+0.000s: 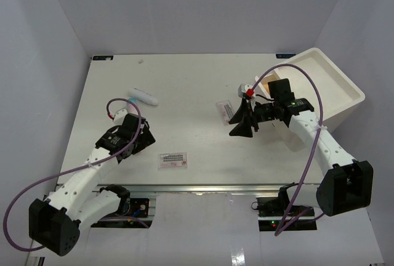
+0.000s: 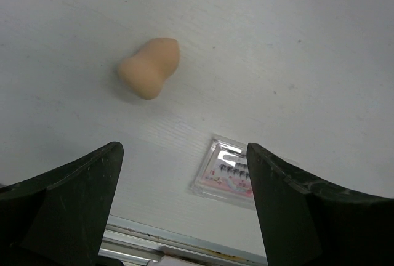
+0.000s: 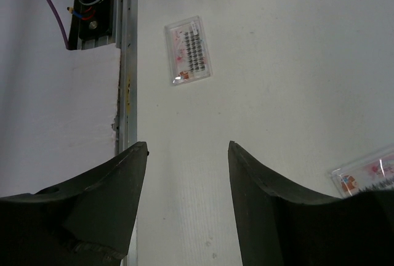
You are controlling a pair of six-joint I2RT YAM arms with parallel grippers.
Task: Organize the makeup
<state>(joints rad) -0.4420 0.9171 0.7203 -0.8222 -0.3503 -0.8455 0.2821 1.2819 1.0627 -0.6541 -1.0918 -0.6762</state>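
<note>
Open table [image 1: 203, 75] runs across the far centre, between the two arms. A big white bin [image 1: 335, 72] blocks the far right corner. A white tube [image 1: 143, 97] lies far left and a clear lash packet [image 1: 173, 160] near the front edge. A second lash packet [image 1: 225, 111] sits beside the right gripper [image 1: 243, 127], and a tan sponge [image 2: 149, 68] lies ahead of the left gripper [image 2: 183, 152].

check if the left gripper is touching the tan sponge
Apart. The left wrist view shows bare table between the left gripper and the tan sponge.
</note>
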